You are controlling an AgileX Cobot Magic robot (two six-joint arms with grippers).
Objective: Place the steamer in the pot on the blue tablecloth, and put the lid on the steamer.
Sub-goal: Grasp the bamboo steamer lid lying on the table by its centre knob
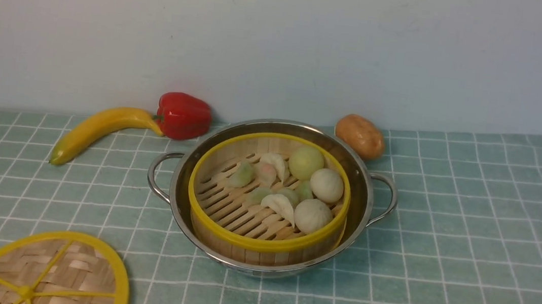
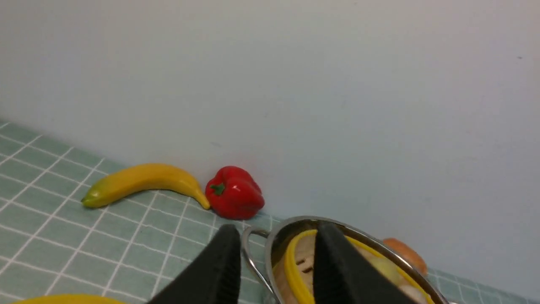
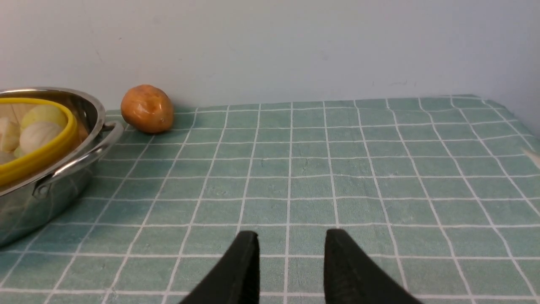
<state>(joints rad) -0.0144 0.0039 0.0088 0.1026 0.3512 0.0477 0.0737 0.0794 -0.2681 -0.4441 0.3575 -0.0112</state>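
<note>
Left wrist view: the left gripper (image 2: 277, 230) has its jaws apart and empty, and the right gripper (image 3: 291, 234) likewise stands apart and empty over the cloth (image 1: 472, 221). Just ahead of the left gripper the steamer (image 1: 229, 208) sits in the pot (image 1: 363, 193), holding dumplings (image 1: 280, 205). The lid (image 1: 58, 270) lies flat on the cloth near the left gripper, apart from the pot.

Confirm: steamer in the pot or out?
In. The steamer sits inside the pot, steel wall ringing its yellow rim.
</note>
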